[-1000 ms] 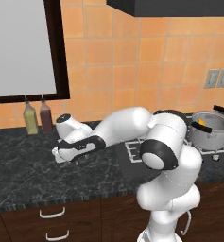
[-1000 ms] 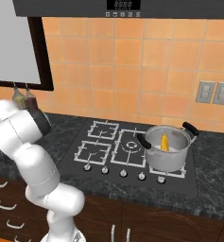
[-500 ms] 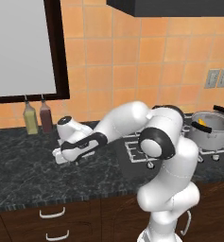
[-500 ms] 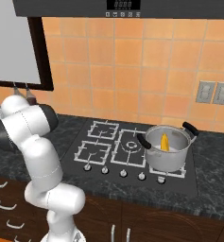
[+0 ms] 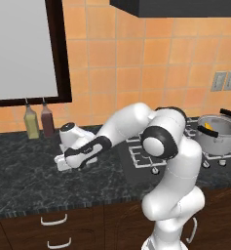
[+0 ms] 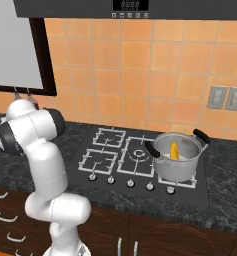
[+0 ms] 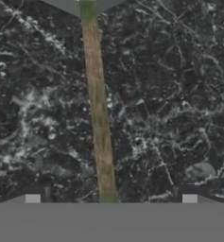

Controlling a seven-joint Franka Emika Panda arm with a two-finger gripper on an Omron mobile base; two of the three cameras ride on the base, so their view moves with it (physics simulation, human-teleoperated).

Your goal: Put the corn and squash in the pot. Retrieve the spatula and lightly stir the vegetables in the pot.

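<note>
Claw [image 7: 111, 198] gaped wide, empty, low over spatula [image 7: 98, 118] handle on dark table [image 5: 19, 171]; corn [image 6: 174, 149] in pot [image 6: 177, 157].

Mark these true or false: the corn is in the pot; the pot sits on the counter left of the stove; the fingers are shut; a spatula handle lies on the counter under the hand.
1. The corn is in the pot. True.
2. The pot sits on the counter left of the stove. False: it stands on a stove burner.
3. The fingers are shut. False: they stand wide apart.
4. A spatula handle lies on the counter under the hand. True.
</note>
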